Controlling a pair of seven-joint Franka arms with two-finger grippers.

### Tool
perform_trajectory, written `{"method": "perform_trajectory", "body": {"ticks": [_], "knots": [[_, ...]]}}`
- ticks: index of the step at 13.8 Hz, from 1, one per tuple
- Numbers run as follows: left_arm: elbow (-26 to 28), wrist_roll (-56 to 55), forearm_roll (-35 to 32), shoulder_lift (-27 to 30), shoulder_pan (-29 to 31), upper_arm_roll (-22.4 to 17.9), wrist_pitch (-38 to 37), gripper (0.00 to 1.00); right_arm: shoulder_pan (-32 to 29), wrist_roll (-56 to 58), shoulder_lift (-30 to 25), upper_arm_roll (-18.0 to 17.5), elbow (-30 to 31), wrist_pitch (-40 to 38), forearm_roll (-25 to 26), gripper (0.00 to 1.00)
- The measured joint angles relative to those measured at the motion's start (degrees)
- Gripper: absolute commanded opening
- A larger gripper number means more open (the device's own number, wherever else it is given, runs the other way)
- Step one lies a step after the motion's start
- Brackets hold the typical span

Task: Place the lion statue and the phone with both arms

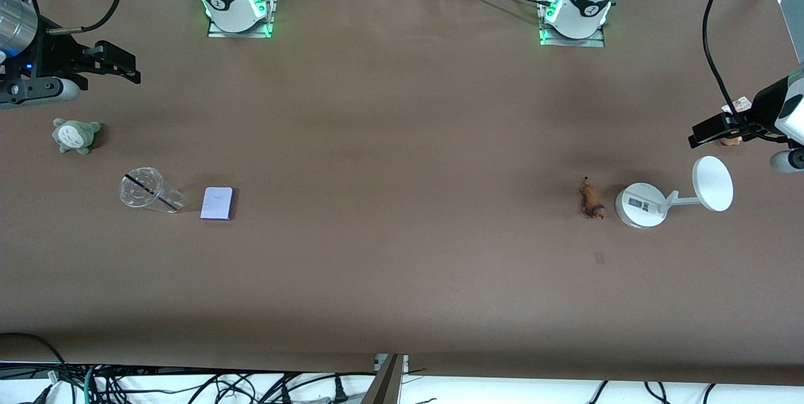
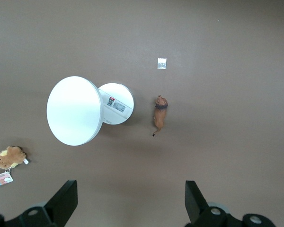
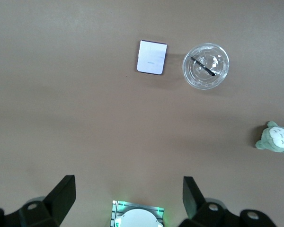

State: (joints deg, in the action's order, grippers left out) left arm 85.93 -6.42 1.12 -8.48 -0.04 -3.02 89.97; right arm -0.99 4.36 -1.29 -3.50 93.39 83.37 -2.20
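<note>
The lion statue [image 1: 591, 200] lies on the brown table beside the round base of a white stand, toward the left arm's end; it also shows in the left wrist view [image 2: 160, 112]. The phone [image 1: 217, 203] lies flat beside a clear cup toward the right arm's end, and shows in the right wrist view [image 3: 152, 57]. My left gripper [image 1: 710, 131] is open and empty, high over a brown plush at the table's left-arm end, with its fingers apart [image 2: 130, 194]. My right gripper [image 1: 116, 65] is open and empty, high over the right-arm end, with its fingers apart [image 3: 128, 187].
A clear cup [image 1: 146, 189] with a black straw lies beside the phone. A grey-green plush [image 1: 75, 135] sits farther from the front camera than the cup. A white stand [image 1: 641, 204] with a disc stands beside the lion. A fuzzy brown plush [image 2: 9, 157] has a tag. A small scrap [image 1: 599, 257] lies nearer the front camera.
</note>
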Motion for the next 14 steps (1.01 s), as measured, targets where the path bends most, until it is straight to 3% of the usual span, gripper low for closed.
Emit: {"method": "perform_trajectory", "body": {"ticks": [14], "knots": [[-0.05,0.00,0.00,-0.04,0.00,0.00,0.00,1.00,-0.01,0.03,0.85,-0.01,-0.22,0.00,0.00,1.00]]}}
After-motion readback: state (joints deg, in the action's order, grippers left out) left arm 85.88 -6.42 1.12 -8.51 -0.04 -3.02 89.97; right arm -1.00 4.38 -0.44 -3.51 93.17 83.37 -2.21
